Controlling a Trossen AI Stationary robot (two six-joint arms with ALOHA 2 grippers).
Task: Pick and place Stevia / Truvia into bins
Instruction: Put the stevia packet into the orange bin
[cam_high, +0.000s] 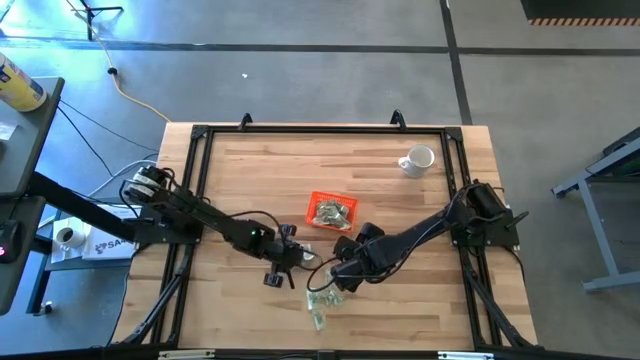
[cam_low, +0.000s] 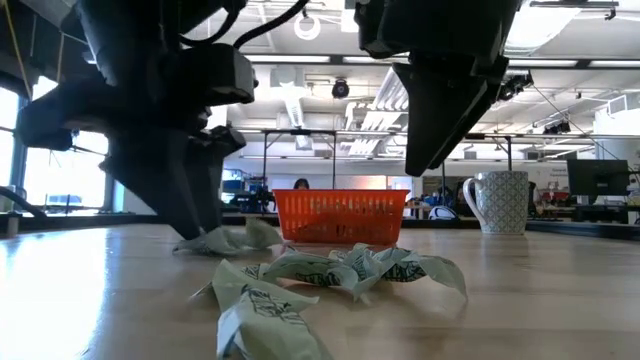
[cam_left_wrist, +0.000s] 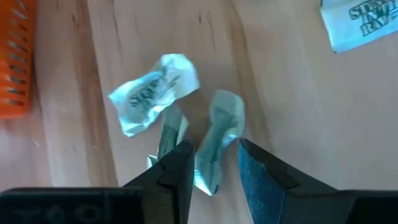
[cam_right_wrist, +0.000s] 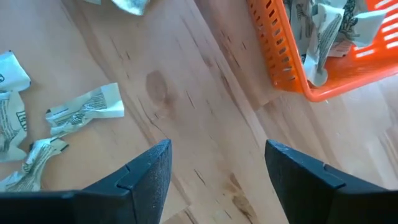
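Several crumpled pale green and white Stevia sachets (cam_low: 330, 270) lie loose on the wooden table near its front edge. More of them lie in the orange bin (cam_high: 332, 211) at the table's middle. My left gripper (cam_left_wrist: 214, 155) reaches down to the table, part open around one folded sachet (cam_left_wrist: 222, 115). Another sachet (cam_left_wrist: 152, 93) lies just beyond it, and a third (cam_left_wrist: 166, 132) lies beside one finger. My right gripper (cam_right_wrist: 217, 162) hangs open above bare wood, between the bin (cam_right_wrist: 292, 56) and the loose sachets (cam_right_wrist: 84, 109). My left gripper has the folded sachet's near half (cam_left_wrist: 208, 158) between its two fingers. It comes slanting down from the table's left side, and the sachet runs lengthwise along the fingers. The sachet's far end (cam_left_wrist: 225, 106) sticks out past the fingertips. In the low view it lies at table level.
A white mug (cam_high: 417, 160) stands at the far right of the table. A black frame (cam_high: 200, 135) runs round the table's edge. Bare wood lies left of the bin and along the far side.
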